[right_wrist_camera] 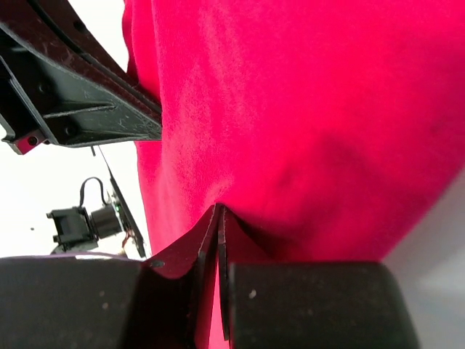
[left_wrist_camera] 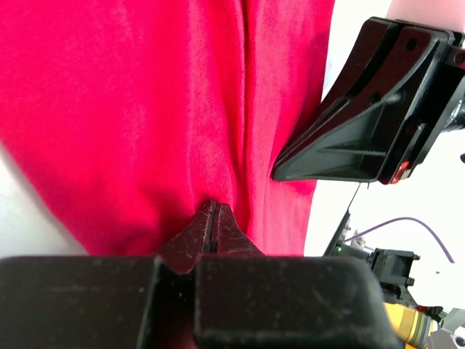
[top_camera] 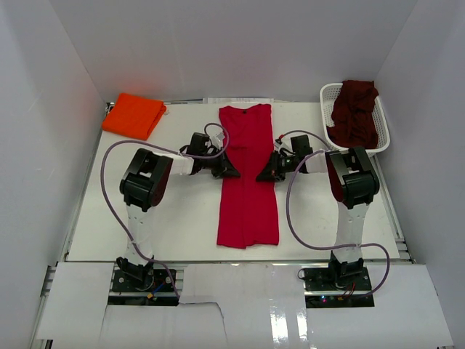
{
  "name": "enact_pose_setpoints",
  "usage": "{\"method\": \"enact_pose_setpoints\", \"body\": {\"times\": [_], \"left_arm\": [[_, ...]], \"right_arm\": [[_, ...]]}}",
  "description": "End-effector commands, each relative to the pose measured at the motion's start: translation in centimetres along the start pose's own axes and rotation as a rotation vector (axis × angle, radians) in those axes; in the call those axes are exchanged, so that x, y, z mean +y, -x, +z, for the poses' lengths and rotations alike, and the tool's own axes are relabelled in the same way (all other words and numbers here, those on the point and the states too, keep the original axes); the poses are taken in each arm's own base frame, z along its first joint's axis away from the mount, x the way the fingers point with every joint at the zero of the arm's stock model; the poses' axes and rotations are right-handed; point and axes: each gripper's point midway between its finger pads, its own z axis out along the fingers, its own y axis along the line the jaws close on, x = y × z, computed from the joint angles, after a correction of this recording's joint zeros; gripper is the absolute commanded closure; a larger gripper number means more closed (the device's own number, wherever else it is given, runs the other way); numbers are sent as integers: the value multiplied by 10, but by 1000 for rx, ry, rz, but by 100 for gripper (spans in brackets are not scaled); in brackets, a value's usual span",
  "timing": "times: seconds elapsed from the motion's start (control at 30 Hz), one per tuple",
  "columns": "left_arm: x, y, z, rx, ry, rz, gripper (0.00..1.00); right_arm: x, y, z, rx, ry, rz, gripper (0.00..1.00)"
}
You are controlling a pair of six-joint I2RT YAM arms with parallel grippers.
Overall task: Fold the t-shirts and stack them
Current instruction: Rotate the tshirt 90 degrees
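Top external view:
- The red t-shirt (top_camera: pixel 247 174) is lying flat as a narrow strip, with its sides tucked in.
- The left tool (top_camera: pixel 231 172) is sitting at the red t-shirt's left edge, about halfway along its length. Its tips are pressed together on the cloth.
- The right tool (top_camera: pixel 261 174) is meeting the red t-shirt's right edge at the same level, also pressed together. The two tools are pointing at each other across the cloth.
- The white surface (top_camera: pixel 167 218) is carrying everything, and plain white walls (top_camera: pixel 240 43) are enclosing it on three sides.
- The orange t-shirt (top_camera: pixel 133 115), folded, is lying far and to the left of the red t-shirt.
- The maroon t-shirt (top_camera: pixel 356 113) is sitting bunched in a white basket (top_camera: pixel 325 93), far and to the right of the red t-shirt.
- The red t-shirt's long axis is running from far to near. The collar is pointing away from the arm bases and the hem toward them.

Left wrist view:
- The left tool (left_wrist_camera: pixel 211 207) is pinching the red t-shirt (left_wrist_camera: pixel 131 109), and creases are gathering at its closed tips.
- The right tool (left_wrist_camera: pixel 280 173) is touching the cloth's opposite edge.
- The surface (left_wrist_camera: pixel 22 218) is showing beside the red t-shirt.

Right wrist view:
- The right tool (right_wrist_camera: pixel 219 211) is pinching the red t-shirt (right_wrist_camera: pixel 305 109), with red cloth showing between its fingers.
- The left tool (right_wrist_camera: pixel 154 118) is resting on the far edge of the red t-shirt.
- The surface (right_wrist_camera: pixel 436 247) is showing past the near edge of the red t-shirt.
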Motion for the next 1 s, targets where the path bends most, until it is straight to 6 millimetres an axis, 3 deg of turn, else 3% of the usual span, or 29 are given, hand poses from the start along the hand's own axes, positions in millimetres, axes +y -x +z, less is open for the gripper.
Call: {"method": "enact_pose_setpoints", "body": {"times": [0.0,0.07,0.27,0.47,0.57,0.67,0.73,0.8,0.83,0.87,0.93,0.97], "left_arm": [[45,9,2,-31,123,-41,100],[45,18,3,-42,119,-40,100],[48,31,4,-43,110,-49,100],[22,50,1,-46,61,-54,79],[-3,68,-7,-74,23,-29,68],[-36,90,-20,-115,-17,10,66],[-68,109,-35,-158,-51,60,64],[-83,115,-47,-167,-51,87,64],[-100,123,-60,-199,-55,119,64],[-106,121,-68,-200,-45,122,64],[-126,120,-91,-230,-44,165,64],[-117,106,-93,-205,-15,139,64]], "right_arm": [[-24,19,1,-24,-78,2,92],[-20,35,1,-40,-75,-16,92],[-15,52,1,-34,-81,-25,92],[5,66,-7,-48,-72,-53,92],[22,73,-14,-57,-49,-78,92],[45,83,-24,-78,-21,-117,92],[61,92,-31,-91,-8,-146,92],[77,94,-42,-100,-10,-174,92],[84,95,-48,-111,-13,-188,92],[98,94,-58,-129,-7,-221,92],[101,80,-65,-124,-23,-214,91],[115,75,-77,-145,-15,-245,90]]}}
